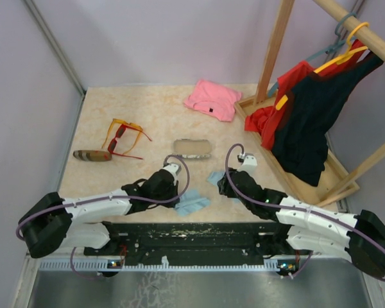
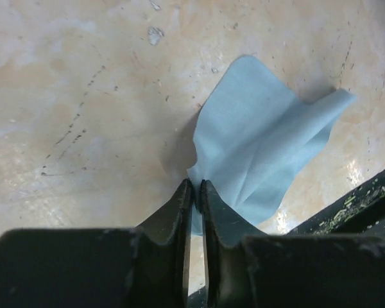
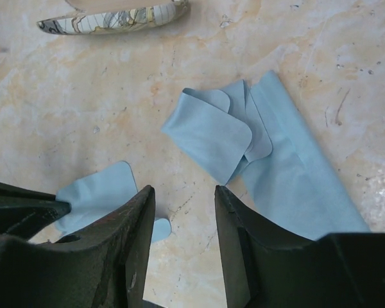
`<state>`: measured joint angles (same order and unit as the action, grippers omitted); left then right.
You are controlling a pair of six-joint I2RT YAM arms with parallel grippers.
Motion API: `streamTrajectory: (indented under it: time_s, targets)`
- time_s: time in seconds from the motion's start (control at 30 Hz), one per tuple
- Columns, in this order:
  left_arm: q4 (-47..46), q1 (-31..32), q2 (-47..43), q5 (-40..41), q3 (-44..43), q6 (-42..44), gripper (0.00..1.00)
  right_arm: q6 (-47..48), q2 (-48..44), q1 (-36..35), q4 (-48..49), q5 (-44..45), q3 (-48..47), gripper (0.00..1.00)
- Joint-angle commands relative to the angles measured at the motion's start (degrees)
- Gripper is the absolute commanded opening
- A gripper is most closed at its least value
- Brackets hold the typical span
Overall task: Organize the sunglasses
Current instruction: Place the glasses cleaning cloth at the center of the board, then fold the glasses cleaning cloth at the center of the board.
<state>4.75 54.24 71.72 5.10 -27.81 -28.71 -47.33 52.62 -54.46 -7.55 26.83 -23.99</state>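
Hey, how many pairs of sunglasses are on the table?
2. An orange pair and a red pair lie close together at the table's left, beside the brown case. I can't see inside that case.

Matt lt-blue cloth [image 2: 269, 141]; smooth marbled tbl [image 2: 83, 96]

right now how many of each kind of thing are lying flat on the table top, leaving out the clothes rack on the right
sunglasses: 2 (orange pair, red pair)
cases: 2 (brown case, grey case)
cloths: 2 (left cloth, right cloth)
pink shirt: 1
total: 7
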Motion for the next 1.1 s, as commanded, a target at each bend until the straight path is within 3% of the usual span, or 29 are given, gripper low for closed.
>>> streamTrajectory:
  time_s: [0.0,0.17,0.57,1.07]
  targets:
    - [1.8,-0.2,-3.1,6.3,-1.2,-1.5,0.19,4.9,2.5,0.2,5.6,-3.8,-1.9,0.46]
    - [3.3,-0.2,-4.2,8.8,-0.9,-2.2,0.24,12.8,9.1,0.4,6.9,-10.6,-5.5,0.58]
    - [6.3,-0.8,-9.5,13.9,1.7,-8.9,0.51,25.3,23.0,3.0,5.4,-22.3,-16.6,0.58]
    - [6.7,-4.1,-14.5,14.2,5.6,-13.2,0.42,32.7,38.1,1.9,-0.6,-28.2,-27.4,0.55]
